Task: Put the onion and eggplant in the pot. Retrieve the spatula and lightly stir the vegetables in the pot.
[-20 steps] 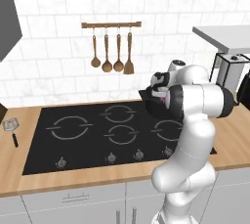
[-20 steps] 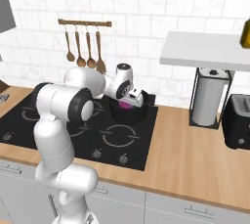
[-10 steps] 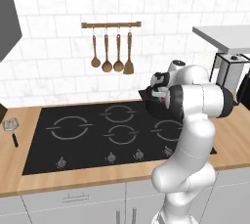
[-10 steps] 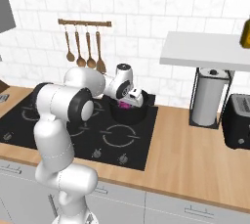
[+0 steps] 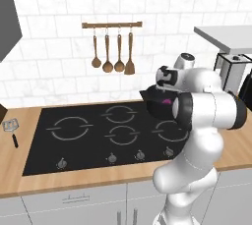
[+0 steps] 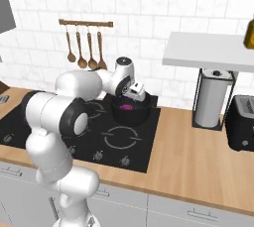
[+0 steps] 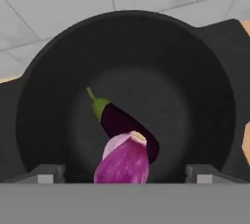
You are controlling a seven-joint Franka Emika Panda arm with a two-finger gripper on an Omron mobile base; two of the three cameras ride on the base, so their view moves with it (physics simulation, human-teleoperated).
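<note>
The hand lifts between the earlier pictures and now, but the arm stays bent over the pot point(image 6: 130, 114) on the hob's back right burner, toward the bench's point(image 6: 198, 151) rear edge. Its fingers point(image 7: 125, 174) are spread wide and released, grasping nothing. Between them, inside the pot, the onion point(image 7: 123, 161) lies against the dark eggplant point(image 7: 119, 123), both on the black bottom. Far off, the spatula point(image 5: 12, 130) lies at the bench's left edge beside the hob.
</note>
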